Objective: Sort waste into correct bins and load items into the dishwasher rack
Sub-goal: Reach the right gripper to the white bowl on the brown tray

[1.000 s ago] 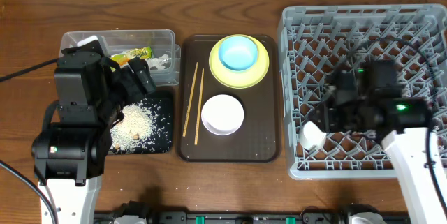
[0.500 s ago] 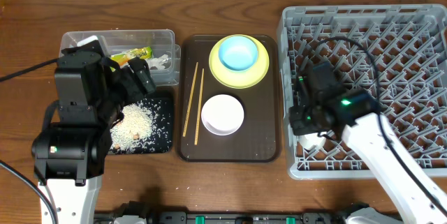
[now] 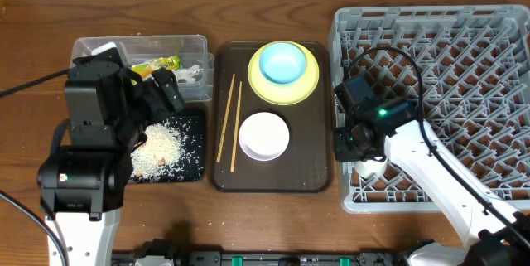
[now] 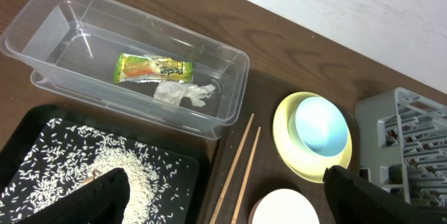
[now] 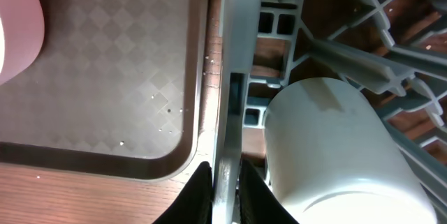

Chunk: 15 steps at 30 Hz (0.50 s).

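Right jaws pinched on the grey rack (image 3: 431, 17) wall, left jaws spread wide over the bins

Wood-grain bench (image 3: 41, 17), with the big square plastic rack (grid floor, upright pegs) on the right. The right gripper (image 5: 225, 182) pinches its left wall, and the smooth white cup (image 5: 335, 147) sits just inside that wall. The brown serving tray (image 3: 310, 166) has a checkered texture and holds a round yellow plate (image 3: 308, 84) with a light blue bowl (image 3: 281, 63) on it, plus a white bowl (image 3: 263, 136) and two thin wooden chopsticks (image 3: 225, 125). The clear tub (image 4: 230, 63) holds a glossy yellow-green wrapper (image 4: 154, 69) and a crumpled napkin (image 4: 183, 93). The shallow black tray (image 4: 28, 133) has a heap of rice scraps (image 3: 161, 146). The left gripper (image 4: 230, 196) holds nothing.
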Each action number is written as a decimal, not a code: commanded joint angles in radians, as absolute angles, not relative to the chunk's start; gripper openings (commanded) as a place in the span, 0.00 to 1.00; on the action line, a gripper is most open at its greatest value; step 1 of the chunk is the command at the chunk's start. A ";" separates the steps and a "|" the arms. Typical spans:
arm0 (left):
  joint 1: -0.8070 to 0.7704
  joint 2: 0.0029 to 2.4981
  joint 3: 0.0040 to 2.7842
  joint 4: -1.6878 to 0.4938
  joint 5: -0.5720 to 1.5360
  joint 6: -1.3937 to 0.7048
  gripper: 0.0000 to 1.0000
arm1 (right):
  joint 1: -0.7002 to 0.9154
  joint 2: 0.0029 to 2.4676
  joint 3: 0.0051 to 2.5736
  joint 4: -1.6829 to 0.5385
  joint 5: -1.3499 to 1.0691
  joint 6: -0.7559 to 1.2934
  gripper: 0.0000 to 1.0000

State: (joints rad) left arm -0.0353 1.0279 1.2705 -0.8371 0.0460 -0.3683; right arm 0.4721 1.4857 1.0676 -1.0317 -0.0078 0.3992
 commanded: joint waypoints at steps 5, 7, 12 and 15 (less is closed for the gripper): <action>-0.031 1.032 1.285 -0.838 0.044 -0.360 0.91 | 0.472 1.485 1.083 -1.031 -0.126 0.438 0.02; -0.031 1.032 1.285 -0.838 0.044 -0.360 0.91 | 0.472 1.485 1.083 -1.028 -0.159 0.439 0.01; -0.031 1.032 1.285 -0.838 0.044 -0.360 0.91 | 0.472 1.485 1.083 -1.030 -0.166 0.441 0.01; -0.031 1.032 1.285 -0.838 0.044 -0.360 0.91 | 0.472 1.485 1.083 -1.032 -0.166 0.441 0.01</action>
